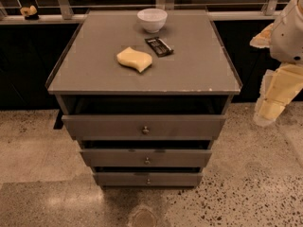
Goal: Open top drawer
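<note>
The top drawer is the widest of three grey drawers in a grey cabinet, with a small round knob at its centre. Its front stands out from the cabinet, with a dark gap showing behind it under the cabinet top. The two narrower drawers sit below it, each set further back. My gripper hangs at the far right of the camera view, beside the cabinet's right side, higher than the top drawer and apart from it. It holds nothing that I can see.
On the cabinet top lie a white bowl, a yellow sponge and a dark snack packet. A ledge with railing posts runs behind, with a small yellow object at far left. Speckled floor surrounds the cabinet.
</note>
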`<state>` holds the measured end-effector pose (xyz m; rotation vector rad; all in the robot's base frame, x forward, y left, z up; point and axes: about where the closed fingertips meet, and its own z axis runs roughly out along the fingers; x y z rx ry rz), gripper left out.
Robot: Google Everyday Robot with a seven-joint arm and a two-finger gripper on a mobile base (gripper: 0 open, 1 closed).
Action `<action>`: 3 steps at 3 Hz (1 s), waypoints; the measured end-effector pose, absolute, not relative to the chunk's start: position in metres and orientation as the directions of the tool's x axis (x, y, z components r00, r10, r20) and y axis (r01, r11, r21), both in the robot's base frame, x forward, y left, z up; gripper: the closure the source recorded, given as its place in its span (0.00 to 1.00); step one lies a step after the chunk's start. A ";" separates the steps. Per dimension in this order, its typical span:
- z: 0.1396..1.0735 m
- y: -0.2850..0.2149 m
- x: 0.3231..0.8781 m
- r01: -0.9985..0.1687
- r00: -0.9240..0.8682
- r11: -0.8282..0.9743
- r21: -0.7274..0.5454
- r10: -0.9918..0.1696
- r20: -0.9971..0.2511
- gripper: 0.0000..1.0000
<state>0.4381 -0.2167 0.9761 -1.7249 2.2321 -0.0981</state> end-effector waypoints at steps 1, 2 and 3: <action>0.977 -0.216 0.438 -0.930 -0.220 0.270 -0.251 -0.953 -0.208 0.00; 0.954 -0.218 0.427 -0.930 -0.224 0.274 -0.244 -0.951 -0.215 0.00; 0.904 -0.222 0.404 -0.934 -0.230 0.284 -0.218 -0.943 -0.242 0.00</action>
